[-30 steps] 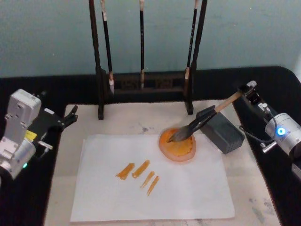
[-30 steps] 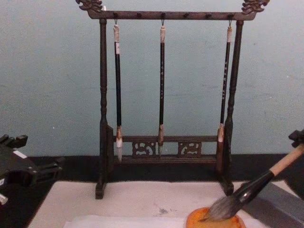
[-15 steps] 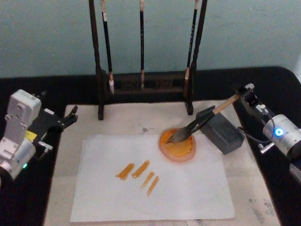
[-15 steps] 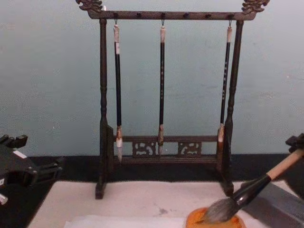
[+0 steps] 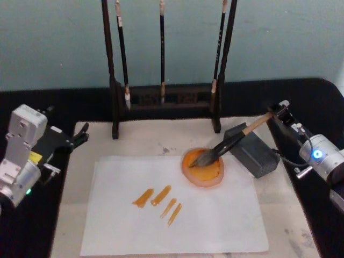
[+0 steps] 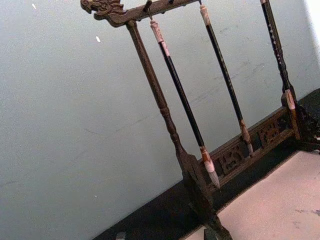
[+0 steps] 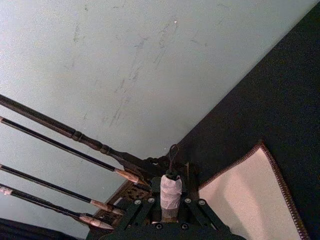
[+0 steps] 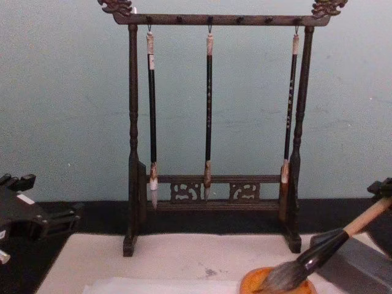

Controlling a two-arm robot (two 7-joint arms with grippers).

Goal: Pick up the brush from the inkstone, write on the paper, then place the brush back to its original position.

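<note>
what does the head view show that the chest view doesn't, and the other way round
Head view: four orange strokes on the paper, whose full sheet lies on the cream mat.
Chest view: the rack's carved top crossbar, where the three thin brushes hang.
Both: the brush, tuft in the orange dish, crossing over the grey inkstone, its top held by the right end effector; the left end effector parked at the left.
</note>
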